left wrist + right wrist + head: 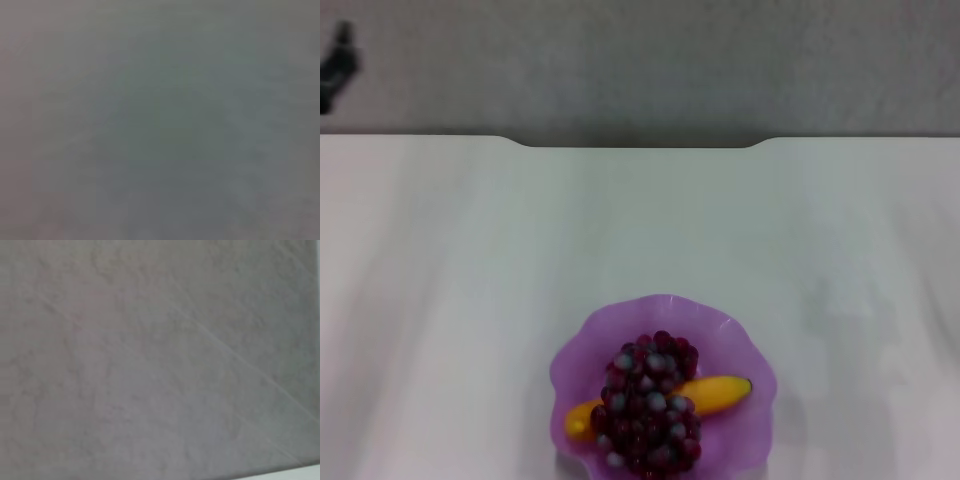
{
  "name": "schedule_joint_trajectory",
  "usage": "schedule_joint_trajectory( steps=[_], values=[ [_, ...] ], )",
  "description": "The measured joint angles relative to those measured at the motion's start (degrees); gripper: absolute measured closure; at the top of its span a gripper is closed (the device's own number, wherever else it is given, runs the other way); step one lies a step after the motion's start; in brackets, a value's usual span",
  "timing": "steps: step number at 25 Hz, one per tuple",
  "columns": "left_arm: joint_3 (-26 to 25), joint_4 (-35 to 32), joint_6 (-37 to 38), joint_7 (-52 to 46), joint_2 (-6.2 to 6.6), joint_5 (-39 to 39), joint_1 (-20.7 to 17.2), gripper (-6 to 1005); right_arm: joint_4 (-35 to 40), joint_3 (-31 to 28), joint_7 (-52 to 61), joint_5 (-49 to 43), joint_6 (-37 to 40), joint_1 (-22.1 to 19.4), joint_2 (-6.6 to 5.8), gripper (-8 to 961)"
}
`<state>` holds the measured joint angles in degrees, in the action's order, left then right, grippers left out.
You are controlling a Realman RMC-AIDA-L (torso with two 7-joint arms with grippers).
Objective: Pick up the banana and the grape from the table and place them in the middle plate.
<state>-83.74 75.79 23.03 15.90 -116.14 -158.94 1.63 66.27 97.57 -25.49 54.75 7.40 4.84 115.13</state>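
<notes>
Nearest the head camera sits the middle plate (735,345), a translucent light-purple dish with a wavy, flower-like rim, resting on the table (470,300) close to its near edge and roughly midway across its width. Both fruits lie inside this plate. Across the plate's floor stretches the banana (720,391), its darker tip pointing toward the plate's right rim and its paler end reaching toward the plate's left rim. Its middle stretch is hidden under the grape (648,405), a bunch of dark red-purple berries, some frosted grey, which lies over the banana and runs from the plate's centre down to its near rim. The bunch touches the banana where the two cross.

Beyond the plate, the white tabletop runs back to a far edge with a shallow notch directly behind the plate. Past that edge is a grey floor, and a small dark object (337,65) shows far off to the plate's left, too indistinct to name.

Neither gripper appears in the head view. From the left wrist comes only a featureless grey blur, and from the right wrist a mottled grey surface crossed by a faint line, so how far either gripper's fingers are parted, or whether they hold anything, cannot be told.
</notes>
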Motion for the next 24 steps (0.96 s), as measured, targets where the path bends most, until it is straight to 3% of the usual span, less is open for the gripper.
schedule_joint_trajectory(
  steps=[4,5,8,10,17,24],
  values=[
    [-2.97,-3.41,0.89,-10.76,2.18,2.5,0.2,119,0.07,1.29,0.0,-0.04,0.43,0.67,0.02,344],
    [-2.94,-3.93,-2.08,-14.04,4.11,2.37,0.52,119,0.14,1.64,0.01,-0.11,0.65,0.73,0.03,344],
    [-2.45,-4.96,-7.32,-20.09,7.8,2.31,1.37,119,0.26,2.16,-0.02,-0.28,1.15,0.87,-0.02,345],
    [-2.43,-5.86,-9.68,-21.83,9.1,2.12,1.84,119,0.19,2.19,-0.22,-0.36,1.15,1.19,-0.06,345],
    [-4.12,-6.94,-19.53,-20.45,9.45,1.87,3.56,119,0.79,2.06,-0.48,-1.72,1.67,0.94,-0.18,344],
    [-3.68,-7.61,-21.41,-18.49,8.81,1.88,4.81,119,2.96,3.06,-0.42,-5.25,5.63,-1.25,-0.11,344]
  ],
)
